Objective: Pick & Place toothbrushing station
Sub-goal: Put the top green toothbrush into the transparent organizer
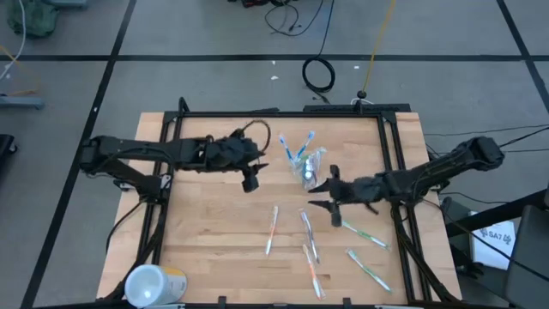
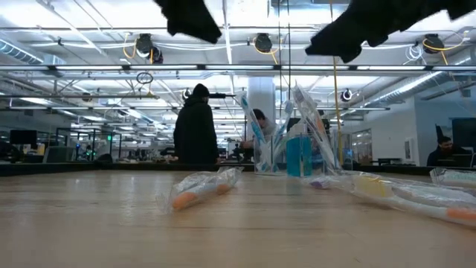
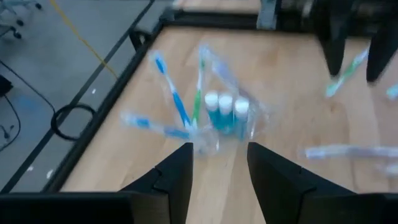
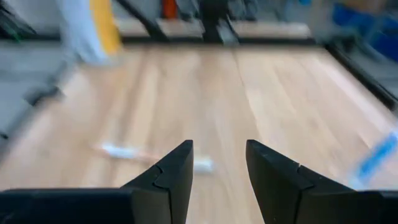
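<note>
Clear cup (image 1: 310, 165) with toothbrushes and paste tubes stands upper centre of the table (image 1: 214, 249). Left gripper (image 1: 251, 172) and right gripper (image 1: 322, 194) flank it, fingers apart, empty. Loose toothbrushes (image 1: 309, 245) lie lower centre.

Pale wood-grain table (image 1: 214, 223) inside a black frame (image 1: 283, 112). Clear cup (image 3: 227, 118) holding 3 blue white-capped tubes (image 3: 222, 113), plus blue and green brushes. Orange-tipped toothbrush (image 2: 199, 189) in clear wrap. White and yellow cylinder (image 1: 154, 284). Dark, nearly black arms.
</note>
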`<move>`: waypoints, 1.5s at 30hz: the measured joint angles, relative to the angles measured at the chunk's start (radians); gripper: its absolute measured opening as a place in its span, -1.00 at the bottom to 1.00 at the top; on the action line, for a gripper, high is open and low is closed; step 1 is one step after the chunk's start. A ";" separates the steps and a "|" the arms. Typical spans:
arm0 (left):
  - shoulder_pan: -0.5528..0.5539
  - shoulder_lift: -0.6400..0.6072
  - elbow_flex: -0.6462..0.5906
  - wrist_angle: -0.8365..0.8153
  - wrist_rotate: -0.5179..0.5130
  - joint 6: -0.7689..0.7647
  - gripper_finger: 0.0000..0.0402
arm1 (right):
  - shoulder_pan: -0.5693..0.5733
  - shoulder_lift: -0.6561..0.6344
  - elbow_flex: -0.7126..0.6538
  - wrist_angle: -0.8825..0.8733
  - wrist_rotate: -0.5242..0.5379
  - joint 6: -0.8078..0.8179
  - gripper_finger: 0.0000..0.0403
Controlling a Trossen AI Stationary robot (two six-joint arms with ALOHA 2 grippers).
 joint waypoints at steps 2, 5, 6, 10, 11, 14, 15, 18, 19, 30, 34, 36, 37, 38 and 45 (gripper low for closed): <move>-0.009 -0.005 -0.060 0.051 -0.015 0.000 -0.22 | 0.042 0.052 0.079 -0.151 0.107 0.039 -0.31; -0.007 -0.010 -0.119 0.048 -0.049 -0.020 -0.22 | 0.088 0.117 0.159 -0.304 0.173 0.122 -0.31; -0.003 -0.010 -0.128 0.056 -0.051 -0.028 -0.22 | 0.100 0.135 0.182 -0.351 0.165 0.155 -0.31; 0.009 -0.013 -0.147 0.054 -0.052 -0.031 -0.22 | 0.146 0.189 0.206 -0.594 0.041 0.338 -0.31; 0.011 -0.011 -0.147 0.056 -0.051 -0.027 -0.22 | 0.157 0.202 0.206 -0.659 0.002 0.398 -0.31; 0.021 -0.012 -0.147 0.073 -0.051 -0.012 -0.22 | 0.187 0.229 0.206 -0.843 -0.084 0.642 -0.31; 0.024 -0.012 -0.147 0.072 -0.051 -0.011 -0.22 | 0.196 0.234 0.206 -0.893 -0.111 0.716 -0.31; 0.030 -0.012 -0.147 0.069 -0.051 -0.011 -0.22 | 0.223 0.243 0.206 -0.993 -0.164 0.880 -0.31; 0.030 -0.012 -0.147 0.070 -0.051 -0.011 -0.22 | 0.232 0.250 0.206 -1.002 -0.187 0.907 -0.31; 0.030 -0.012 -0.147 0.074 0.004 0.008 -0.22 | 0.266 0.348 0.121 -0.933 -0.186 0.961 -0.31; 0.027 -0.012 -0.147 0.074 0.036 0.009 -0.22 | 0.261 0.361 0.099 -0.924 -0.167 0.984 -0.31; 0.025 -0.012 -0.147 0.073 0.037 0.010 -0.22 | 0.261 0.361 0.091 -0.923 -0.166 0.984 -0.33; 0.025 -0.012 -0.147 0.074 0.037 0.010 -0.22 | 0.261 0.361 0.089 -0.923 -0.165 0.984 -0.36; 0.025 -0.012 -0.147 0.074 0.037 0.010 -0.22 | 0.261 0.361 0.086 -0.923 -0.165 0.984 -0.40; 0.025 -0.012 -0.147 0.074 0.037 0.010 -0.22 | 0.260 0.356 0.084 -0.877 -0.163 0.983 -0.86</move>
